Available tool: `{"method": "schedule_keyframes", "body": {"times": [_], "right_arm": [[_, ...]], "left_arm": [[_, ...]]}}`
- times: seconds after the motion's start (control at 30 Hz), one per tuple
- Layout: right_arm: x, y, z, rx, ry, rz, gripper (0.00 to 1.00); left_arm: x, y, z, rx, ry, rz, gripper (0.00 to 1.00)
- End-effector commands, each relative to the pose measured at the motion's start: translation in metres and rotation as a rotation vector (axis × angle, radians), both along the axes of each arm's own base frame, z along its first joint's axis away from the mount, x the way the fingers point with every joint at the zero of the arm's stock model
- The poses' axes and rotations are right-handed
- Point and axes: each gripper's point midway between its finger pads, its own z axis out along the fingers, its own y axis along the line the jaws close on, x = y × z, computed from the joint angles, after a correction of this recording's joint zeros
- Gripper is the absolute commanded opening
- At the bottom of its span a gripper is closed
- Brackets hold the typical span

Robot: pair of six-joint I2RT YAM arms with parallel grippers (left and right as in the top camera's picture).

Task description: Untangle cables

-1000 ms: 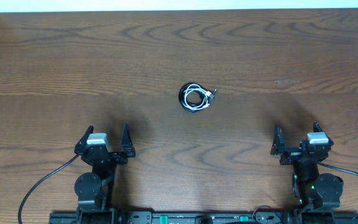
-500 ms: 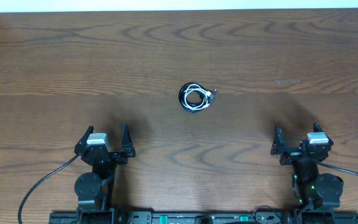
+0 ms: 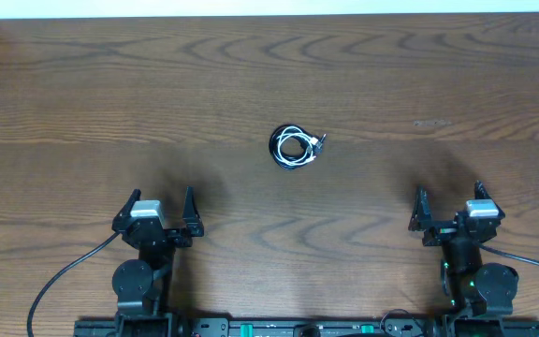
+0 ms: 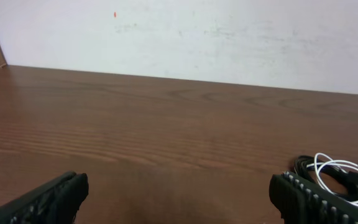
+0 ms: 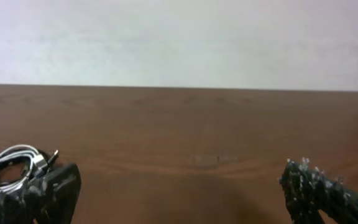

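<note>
The cables [image 3: 295, 147] lie coiled at frame centre, untouched, because the left gripper [image 3: 162, 204] and right gripper [image 3: 449, 201] sit raised, jaws wide and empty.

Bare table [image 3: 82, 84] runs from my left gripper [image 3: 163, 198] and right gripper [image 3: 449, 197] to the cables [image 3: 295, 146]. Only that bundle interrupts it; a wall [image 4: 197, 31] bounds the far edge.
</note>
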Motion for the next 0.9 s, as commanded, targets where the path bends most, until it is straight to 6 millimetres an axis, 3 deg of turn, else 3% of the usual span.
{"method": "schedule_keyframes", "body": {"times": [0.0,0.03,0.07,0.1,0.2,0.33,0.37,0.5,0.67,0.87], "right_arm": [[-0.006,0.031,0.026,0.202,-0.078,0.185,0.99],[-0.014,0.054,0.034,0.32,-0.068,0.336,0.99],[-0.018,0.063,0.036,0.362,-0.059,0.394,0.99],[-0.024,0.069,0.05,0.444,-0.085,0.453,0.99],[-0.035,0.074,0.084,0.547,-0.181,0.531,0.99],[-0.064,0.079,0.133,0.467,-0.405,0.627,0.99],[-0.077,0.079,0.154,0.439,-0.487,0.654,0.99],[-0.084,0.069,0.19,0.433,-0.518,0.58,0.99],[-0.068,0.055,0.184,0.328,-0.222,0.378,0.99],[-0.052,0.056,0.186,0.171,0.087,0.329,0.99]], "left_arm": [[0.001,-0.002,-0.007,0.011,0.007,-0.013,0.99],[0.0,-0.011,-0.008,-0.033,0.015,-0.061,0.99],[-0.001,-0.021,-0.009,-0.082,0.024,-0.117,0.99],[-0.004,-0.036,-0.011,-0.131,0.039,-0.197,0.99],[-0.007,-0.053,0.008,-0.146,-0.03,-0.302,0.99],[-0.016,-0.067,0.062,-0.112,-0.229,-0.406,0.99],[-0.024,-0.067,0.095,-0.107,-0.323,-0.412,0.99],[-0.046,-0.067,0.154,-0.11,-0.404,-0.419,0.99],[-0.06,-0.065,0.192,-0.104,-0.248,-0.391,0.99],[-0.042,-0.064,0.196,-0.092,0.19,-0.377,0.99]]}}
